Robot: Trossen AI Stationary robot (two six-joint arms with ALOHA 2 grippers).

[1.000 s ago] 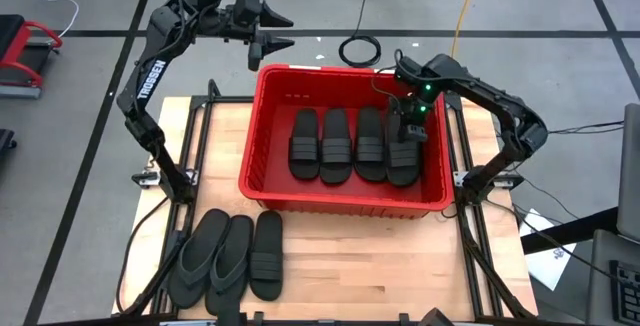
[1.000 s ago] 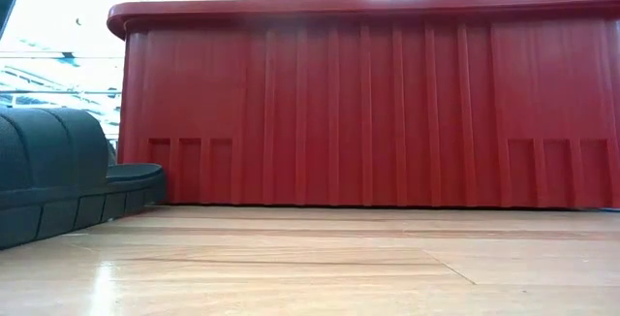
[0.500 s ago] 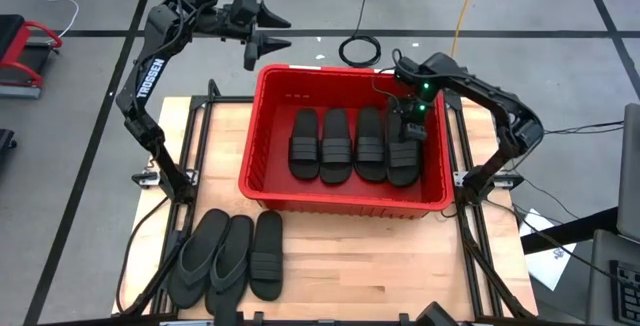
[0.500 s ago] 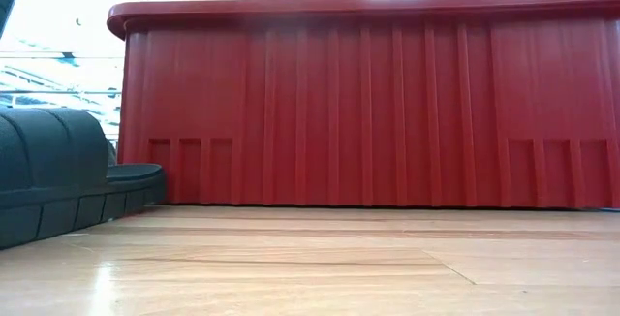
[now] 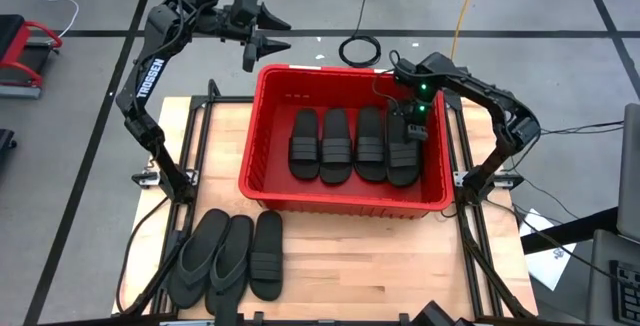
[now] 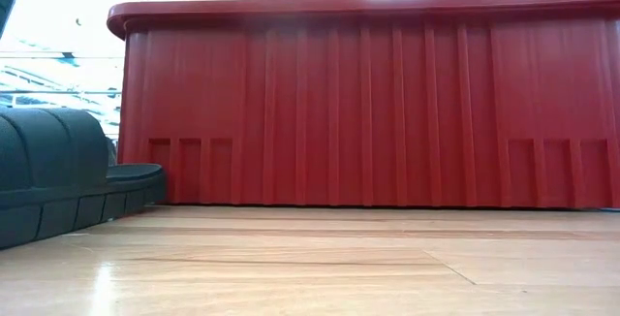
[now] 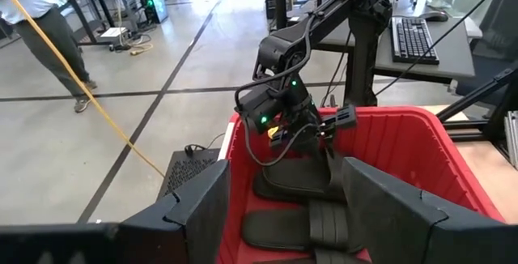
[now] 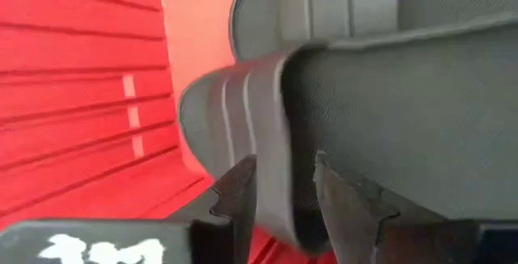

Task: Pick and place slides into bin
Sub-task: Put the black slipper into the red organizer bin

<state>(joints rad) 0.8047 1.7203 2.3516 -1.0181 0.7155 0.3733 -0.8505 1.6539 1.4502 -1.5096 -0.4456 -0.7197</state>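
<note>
gripping a slide [image 5: 403,156], seemingly, right gripper [image 5: 415,132] inside bin [image 5: 262,181].

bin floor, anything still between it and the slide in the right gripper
Nothing visible. The right gripper grips the strap of the rightmost slide, already inside the bin beside three other slides, with no sandal beneath it.

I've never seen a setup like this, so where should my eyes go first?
Start with the big red bin at the table's middle, with four black slides lying side by side in it. The right gripper reaches into it, pinching the strap of the slide nearest the right arm's side. Three more slides wait on the wooden table in front, while the left gripper hangs open behind the bin.
</note>
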